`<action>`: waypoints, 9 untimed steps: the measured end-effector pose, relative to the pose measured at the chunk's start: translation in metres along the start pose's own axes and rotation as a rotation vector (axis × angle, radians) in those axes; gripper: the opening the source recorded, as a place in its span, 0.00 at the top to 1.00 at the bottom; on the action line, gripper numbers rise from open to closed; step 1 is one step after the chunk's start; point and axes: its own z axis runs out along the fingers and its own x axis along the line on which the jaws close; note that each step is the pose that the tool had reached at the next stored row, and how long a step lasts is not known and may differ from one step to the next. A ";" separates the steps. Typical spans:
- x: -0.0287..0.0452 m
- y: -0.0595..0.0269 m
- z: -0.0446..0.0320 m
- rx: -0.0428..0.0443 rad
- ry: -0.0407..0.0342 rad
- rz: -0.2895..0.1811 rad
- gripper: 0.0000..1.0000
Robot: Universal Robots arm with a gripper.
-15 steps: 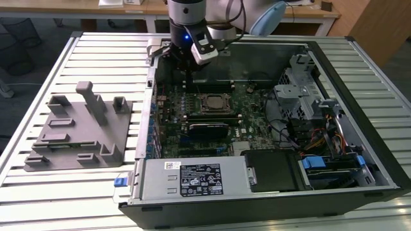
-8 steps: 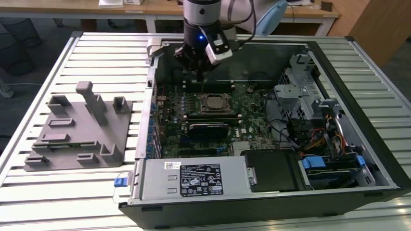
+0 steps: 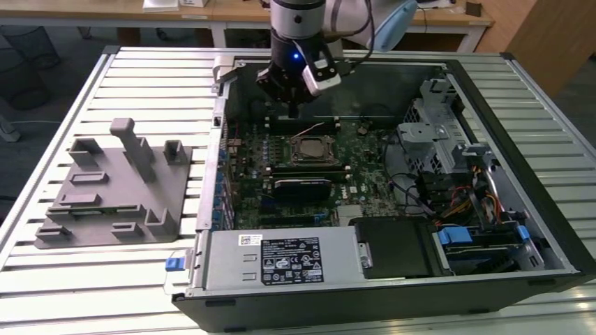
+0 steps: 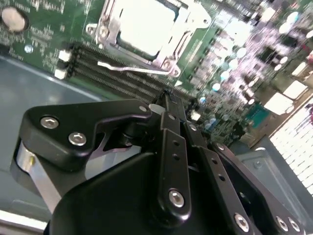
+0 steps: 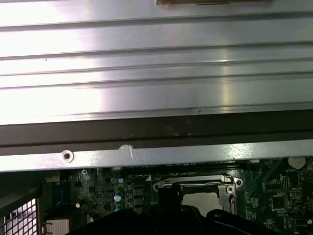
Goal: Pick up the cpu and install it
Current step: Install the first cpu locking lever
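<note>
One arm w/ a gripper (image 3: pixel 293 112) hangs over an open PC case (image 3: pixel 521 230) on a ribbed metal table (image 3: pixel 139 77).

Going L to R in the exterior view: grey plastic holder block (image 3: pixel 116 192) sits on the table at approx 9 o'clock from the case, apart from it. Next, the case's near L corner has a blue clip (image 3: pixel 177 264), then the power supply box (image 3: pixel 275 259) w/ its label along the near wall. Above that lies the motherboard (image 3: pixel 363 150), green, w/ the square metal-framed socket (image 3: pixel 312 149) about mid-board. The cpu (image 3: pixel 312 148) lies in that socket, silver-grey top facing up; in the second wrist view it's a pale bright square (image 4: pixel 144 22) inside the frame (image 4: pixel 193 19), w/ a thin wire lever (image 4: pixel 132 68) running along one side. First wrist view shows the same socket (image 5: pixel 198 188) past the case wall (image 5: pixel 156 156).

Gripper is at approx 12 o'clock from the socket, raised above the board near the case's far wall, not touching the cpu. Fingers (image 4: pixel 171 142) look pressed together in the second wrist view, nothing between them.

Further R: drive cage (image 3: pixel 437 136), metal, at approx 3 o'clock from the socket, then coloured cable bundle (image 3: pixel 461 202) and blue-tabbed drive bay (image 3: pixel 465 237) near the R wall.
</note>
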 end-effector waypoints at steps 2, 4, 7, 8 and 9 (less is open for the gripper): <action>-0.0001 -0.0007 0.0015 -0.0024 0.0002 -0.004 0.89; 0.0000 -0.0009 0.0030 -0.0023 0.0017 -0.034 0.89; -0.0007 -0.0010 0.0062 -0.0019 0.0020 -0.051 0.89; -0.0014 -0.0008 0.0071 -0.0019 0.0019 -0.051 0.89; -0.0024 -0.0005 0.0079 -0.0019 0.0019 -0.051 0.89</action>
